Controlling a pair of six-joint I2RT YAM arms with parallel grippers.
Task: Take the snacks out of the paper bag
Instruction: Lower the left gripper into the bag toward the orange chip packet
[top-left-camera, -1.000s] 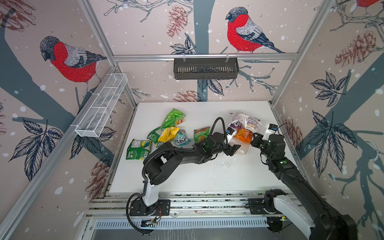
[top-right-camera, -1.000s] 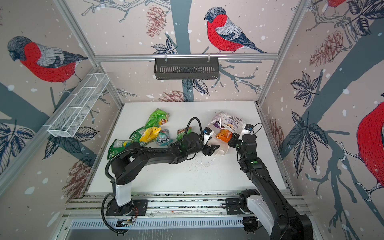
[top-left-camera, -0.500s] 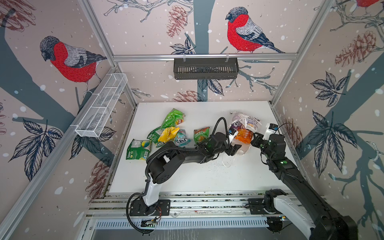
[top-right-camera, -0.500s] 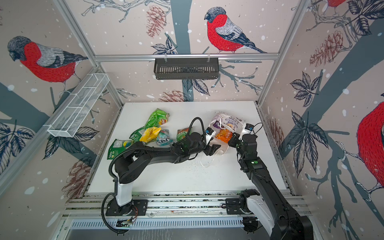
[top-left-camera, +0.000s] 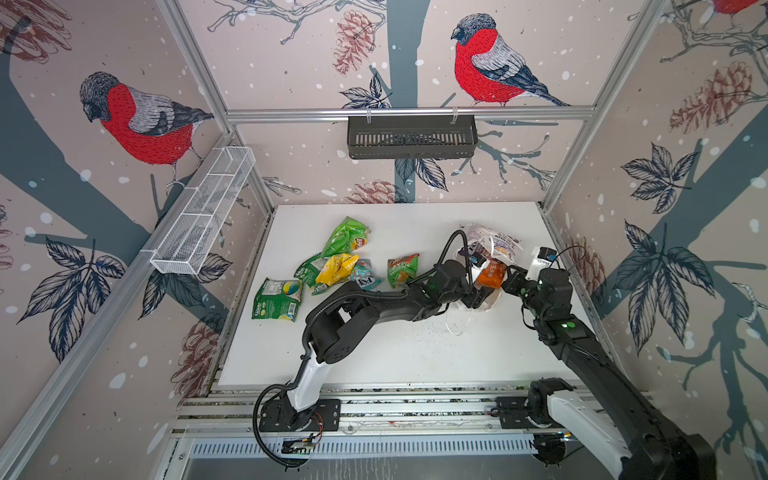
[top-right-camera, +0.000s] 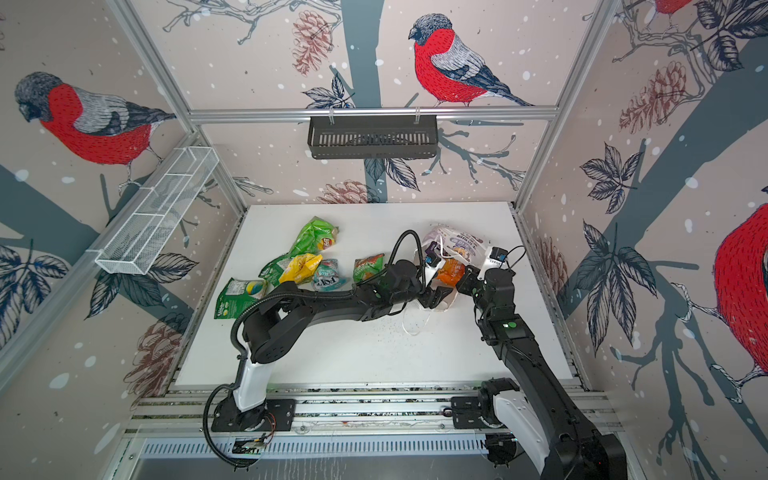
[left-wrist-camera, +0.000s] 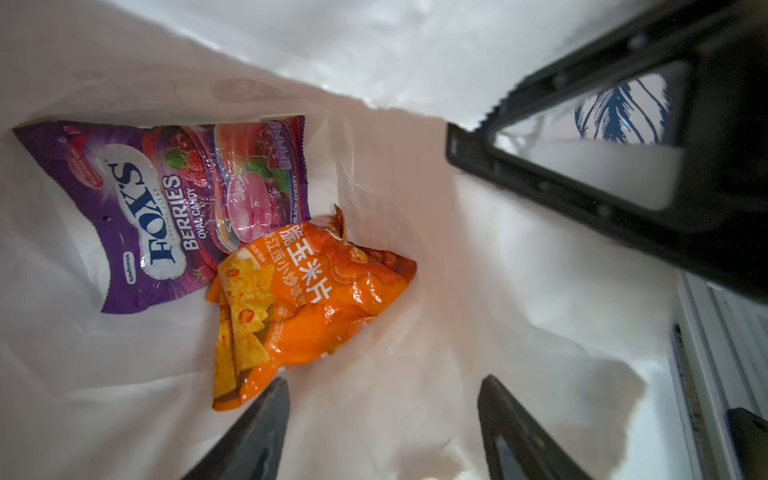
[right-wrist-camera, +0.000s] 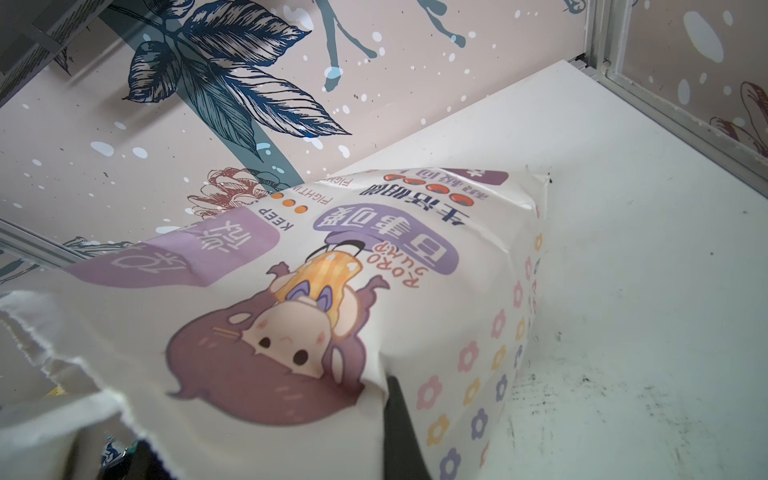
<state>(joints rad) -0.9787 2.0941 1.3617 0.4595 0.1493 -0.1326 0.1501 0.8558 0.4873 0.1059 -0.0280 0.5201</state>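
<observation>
The left claw (left-wrist-camera: 380, 424) is spread wide and empty inside the bag (left-wrist-camera: 478, 270), and the orange pack (left-wrist-camera: 316, 299) lies just ahead, nearer one finger, its long side pointing deeper in. The purple pack (left-wrist-camera: 137, 216) lies flat at the bag's far end, touching the orange one. The right claw (top-left-camera: 510, 281) is clamped on the bag's rim.

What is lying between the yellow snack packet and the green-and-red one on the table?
A teal Fox's packet lies between the yellow packet and the green-and-red packet. Both top views show it.
</observation>
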